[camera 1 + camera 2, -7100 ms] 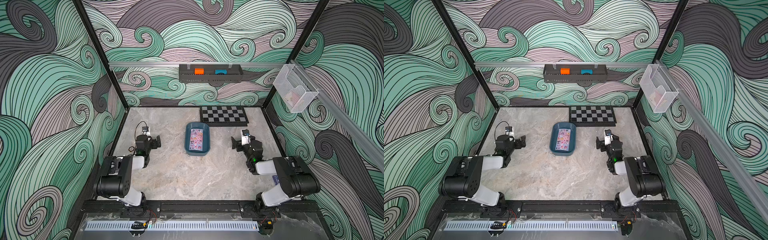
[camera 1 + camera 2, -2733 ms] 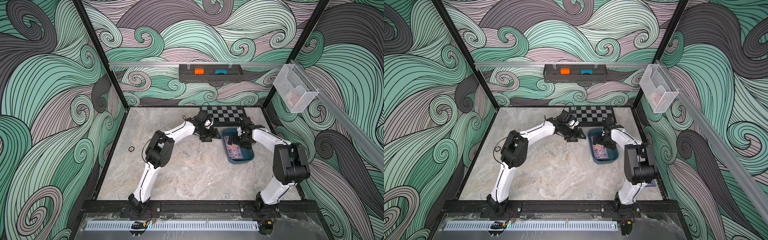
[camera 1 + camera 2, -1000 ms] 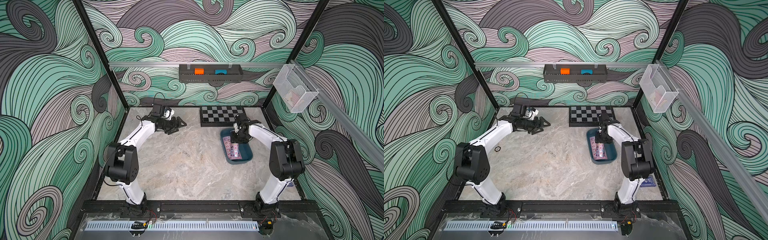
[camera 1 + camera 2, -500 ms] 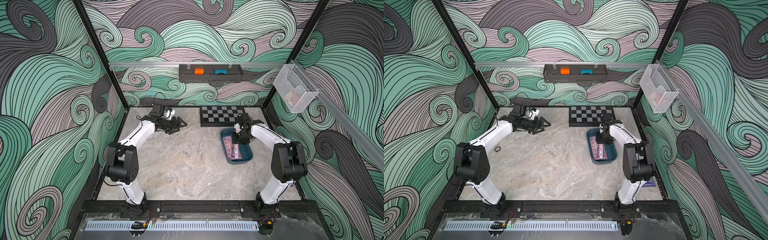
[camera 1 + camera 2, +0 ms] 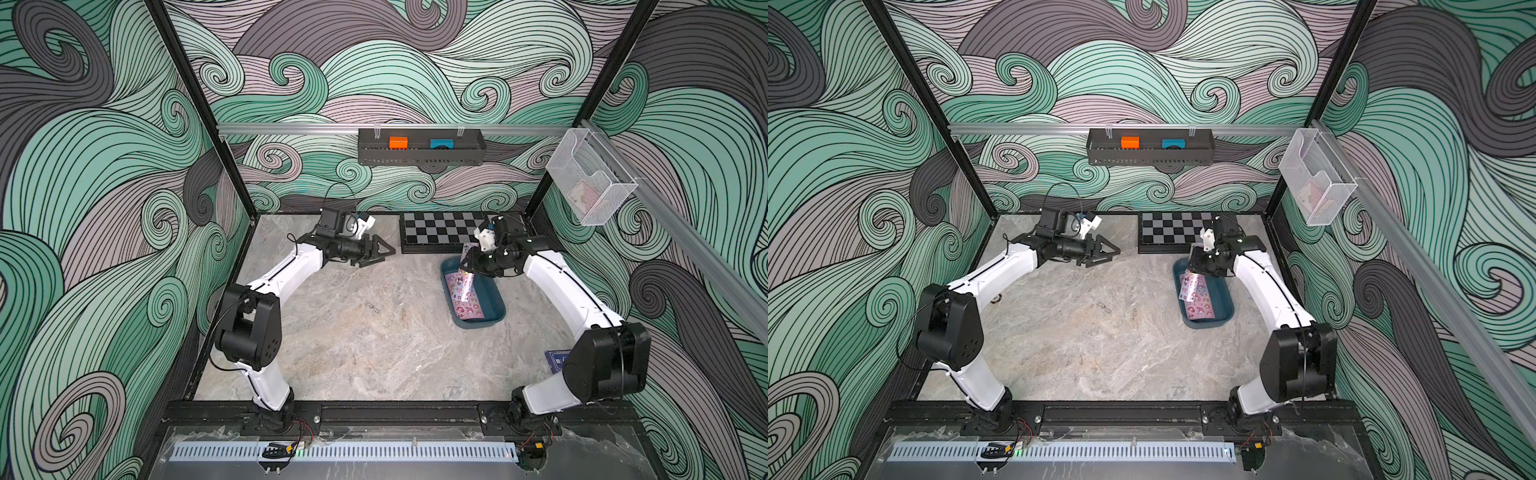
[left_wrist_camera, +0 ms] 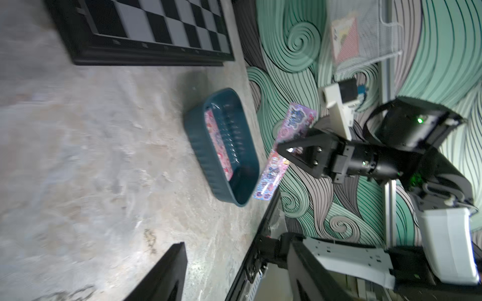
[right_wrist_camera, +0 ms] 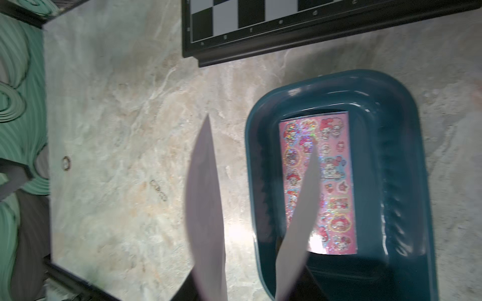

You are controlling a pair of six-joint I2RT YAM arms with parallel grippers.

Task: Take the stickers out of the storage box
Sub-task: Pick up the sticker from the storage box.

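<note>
**Sheets up and out, one still lying in the tub**

Lifted since a second ago: stickers (image 5: 463, 279), now pinched near the middle of their length in the closed right hand (image 5: 469, 266) over the far end of the storage box (image 5: 492, 300). Hanging long axis downward, lower ends dangling just above the box's left rim. Left flat on the box floor: one pink sheet (image 7: 331, 182), long axis along the box. Spread wide and empty, well apart across the bare surface (image 5: 374, 332): left hand (image 5: 379, 254), pointing toward the hanging sheets. Nearer by far: right arm. Likely needed next: a carry leftward, away from the rim and clear of the chessboard (image 5: 440, 232).
</note>
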